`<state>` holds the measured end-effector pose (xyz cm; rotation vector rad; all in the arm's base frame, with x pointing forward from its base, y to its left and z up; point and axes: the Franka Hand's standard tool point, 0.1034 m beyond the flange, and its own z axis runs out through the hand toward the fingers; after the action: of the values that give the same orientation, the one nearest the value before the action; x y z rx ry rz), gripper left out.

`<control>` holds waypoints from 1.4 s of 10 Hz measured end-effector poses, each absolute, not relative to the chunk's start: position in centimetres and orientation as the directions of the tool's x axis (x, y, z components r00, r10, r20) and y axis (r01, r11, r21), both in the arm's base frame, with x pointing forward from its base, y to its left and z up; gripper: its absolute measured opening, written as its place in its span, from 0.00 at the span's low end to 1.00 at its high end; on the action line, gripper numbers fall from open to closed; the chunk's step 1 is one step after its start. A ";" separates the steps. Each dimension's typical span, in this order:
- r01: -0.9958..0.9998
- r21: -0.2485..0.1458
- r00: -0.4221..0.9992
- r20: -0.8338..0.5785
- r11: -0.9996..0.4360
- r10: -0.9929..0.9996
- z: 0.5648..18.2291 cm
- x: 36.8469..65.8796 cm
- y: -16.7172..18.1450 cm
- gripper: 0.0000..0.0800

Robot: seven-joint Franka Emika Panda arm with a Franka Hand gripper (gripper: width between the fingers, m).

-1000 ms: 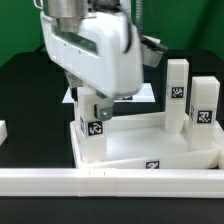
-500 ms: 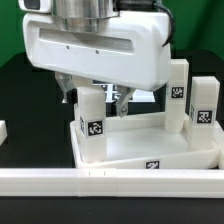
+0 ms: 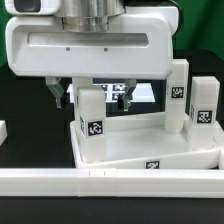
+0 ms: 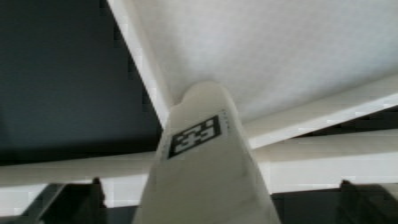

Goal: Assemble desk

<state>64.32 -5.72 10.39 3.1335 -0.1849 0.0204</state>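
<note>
The desk's white tabletop lies upside down like a tray, rim up. Four white block legs stand upright in it: two on the exterior view's left, one behind the other, and two on the right, each with a black-white tag. My gripper hangs over the front left leg, open, one finger on either side and a gap to each. In the wrist view that leg rises between my dark fingertips, with the gripper straddling it and the tabletop behind.
A long white rail runs across the front of the black table. A small white piece shows at the exterior view's left edge. The marker board lies behind the tabletop, partly hidden by my hand.
My hand has swung round to face the camera squarely and now fills more of the exterior view. Its fingers stand farther from the front left leg than a second ago. The leg stays put.
</note>
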 end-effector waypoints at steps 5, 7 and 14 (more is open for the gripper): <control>0.192 0.027 0.981 0.001 -0.981 0.192 10.4 64.2 -6.1 0.81; 0.209 0.027 0.978 0.000 -0.978 0.209 10.3 64.2 -6.1 0.65; -0.046 0.012 0.999 -0.002 -0.999 -0.046 10.3 64.0 -6.6 0.36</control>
<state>64.04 -6.59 10.32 3.1285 -0.0722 -0.0033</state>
